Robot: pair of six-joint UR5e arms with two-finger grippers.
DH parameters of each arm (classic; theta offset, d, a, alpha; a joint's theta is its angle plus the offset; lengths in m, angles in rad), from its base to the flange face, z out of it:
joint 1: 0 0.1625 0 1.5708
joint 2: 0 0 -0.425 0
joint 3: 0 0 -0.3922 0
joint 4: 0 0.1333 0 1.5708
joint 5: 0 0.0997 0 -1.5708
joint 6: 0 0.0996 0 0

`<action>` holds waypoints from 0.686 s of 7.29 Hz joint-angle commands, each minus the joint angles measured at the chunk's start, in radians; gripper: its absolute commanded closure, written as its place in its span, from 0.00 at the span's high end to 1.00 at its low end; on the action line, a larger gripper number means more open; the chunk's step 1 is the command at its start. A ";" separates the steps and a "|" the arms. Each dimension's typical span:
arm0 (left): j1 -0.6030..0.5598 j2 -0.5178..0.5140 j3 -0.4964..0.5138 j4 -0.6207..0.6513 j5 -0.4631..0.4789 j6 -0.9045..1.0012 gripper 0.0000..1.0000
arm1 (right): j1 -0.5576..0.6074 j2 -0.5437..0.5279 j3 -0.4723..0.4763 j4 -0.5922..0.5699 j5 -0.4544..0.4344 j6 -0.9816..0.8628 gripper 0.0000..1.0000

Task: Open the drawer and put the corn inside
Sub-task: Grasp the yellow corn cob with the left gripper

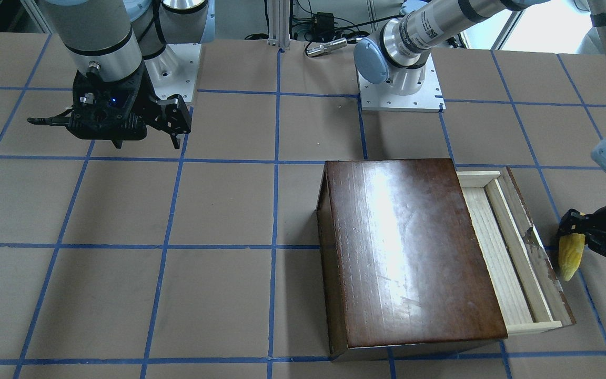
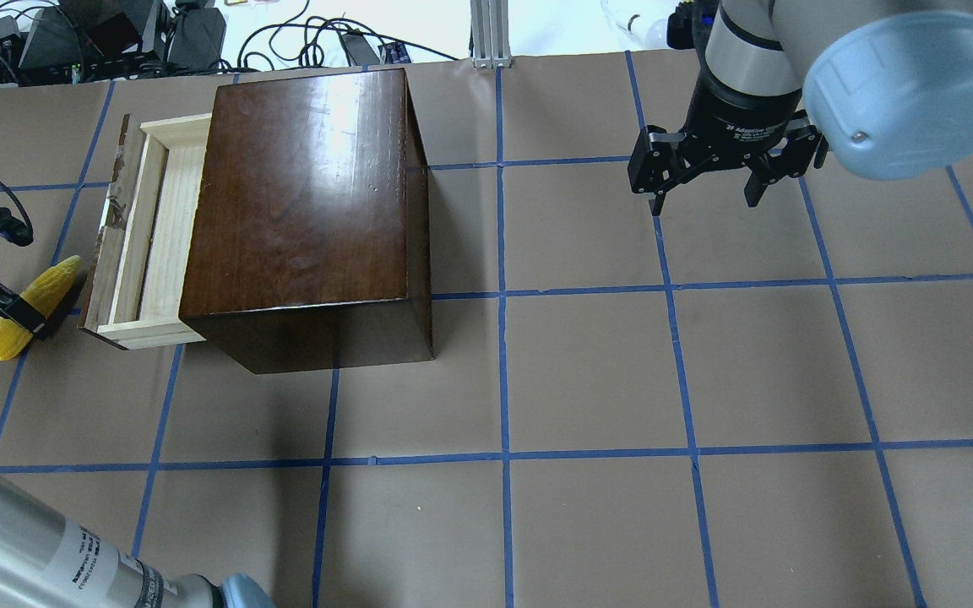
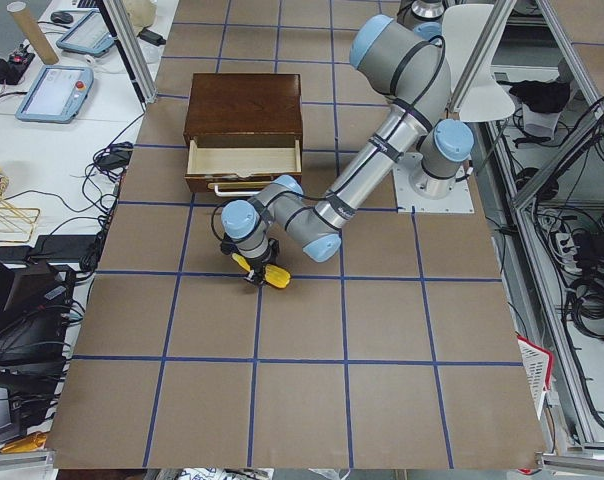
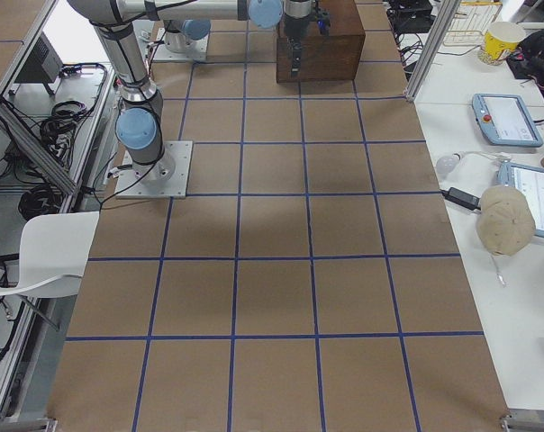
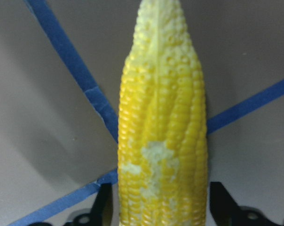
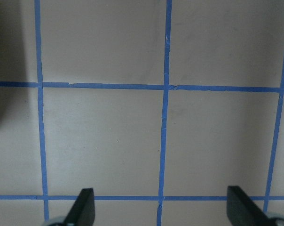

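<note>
The dark-brown box (image 2: pixel 309 194) stands at the table's left, with its drawer (image 2: pixel 157 228) pulled out and its pale wooden tray empty. The box (image 1: pixel 408 247) and the drawer (image 1: pixel 503 252) also show in the front-facing view. My left gripper (image 2: pixel 26 314) is shut on the yellow corn (image 2: pixel 51 279), gripping it across the middle, just outside the drawer's dark front panel and low over the table. The left wrist view shows the corn (image 5: pixel 163 141) between the fingers (image 5: pixel 222 200). My right gripper (image 2: pixel 706 198) hangs open and empty far to the right.
The brown paper table top (image 2: pixel 588 371) carries a grid of blue tape lines. Cables and electronics (image 2: pixel 115 42) lie beyond the far edge behind the box. The right wrist view shows only paper and tape under the open gripper (image 6: pixel 163 209).
</note>
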 commanded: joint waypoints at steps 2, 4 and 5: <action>-0.005 0.011 0.009 -0.001 -0.006 0.001 0.00 | 0.000 0.000 0.000 0.000 0.000 0.000 1.00; -0.018 0.042 0.017 -0.001 -0.008 -0.025 0.00 | 0.000 0.000 0.000 0.000 0.000 0.000 1.00; -0.021 0.076 0.021 -0.001 -0.052 -0.087 0.00 | 0.000 0.000 0.000 0.000 0.000 0.000 1.00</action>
